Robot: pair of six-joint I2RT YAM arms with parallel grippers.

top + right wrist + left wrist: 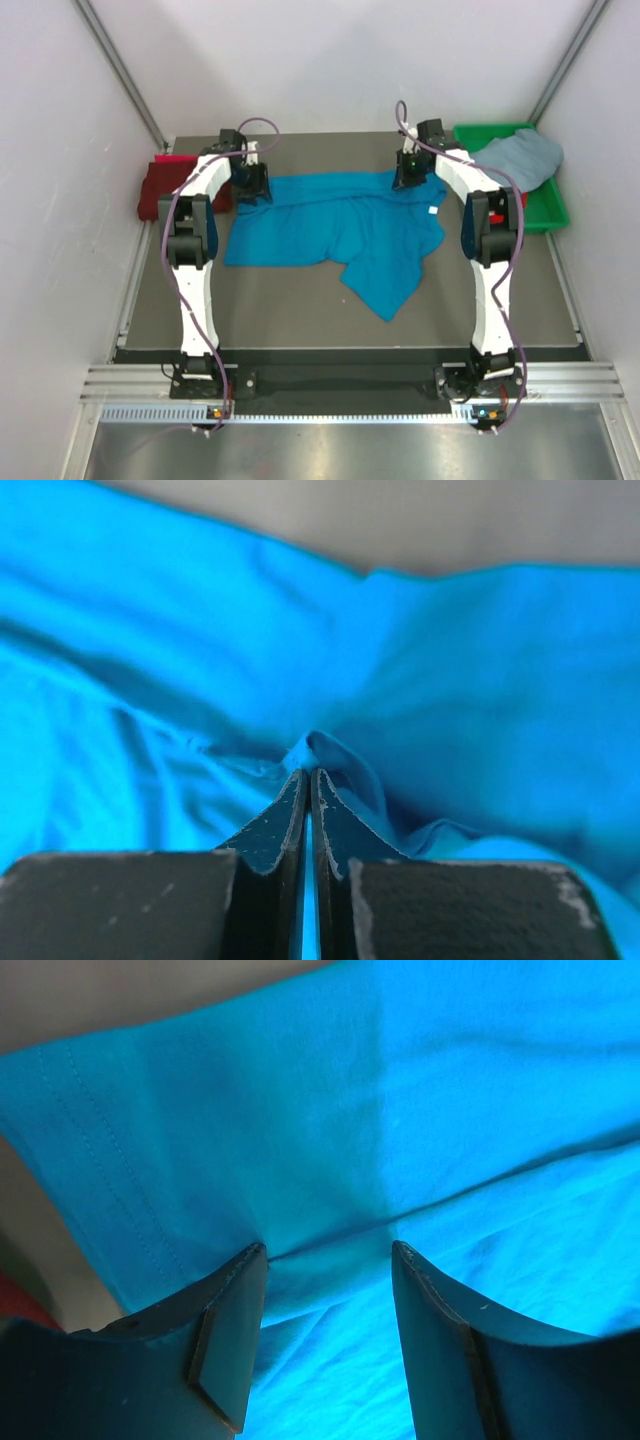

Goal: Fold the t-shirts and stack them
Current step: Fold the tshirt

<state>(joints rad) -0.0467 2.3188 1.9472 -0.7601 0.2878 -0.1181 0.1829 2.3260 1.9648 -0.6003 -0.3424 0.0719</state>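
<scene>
Right hand point(308, 773) pinches turquoise t-shirt point(330, 225); left hand point(328, 1252) gapes; white tag point(432, 210) unreadable.

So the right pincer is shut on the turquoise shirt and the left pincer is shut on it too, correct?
No: the left pincer is open over the turquoise shirt, as the left wrist view shows. The right pincer is shut on it.

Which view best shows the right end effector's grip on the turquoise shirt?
Right wrist: the right end effector is shut on a fold of the turquoise t-shirt. Top view hides the pinch; left wrist misses it.
</scene>
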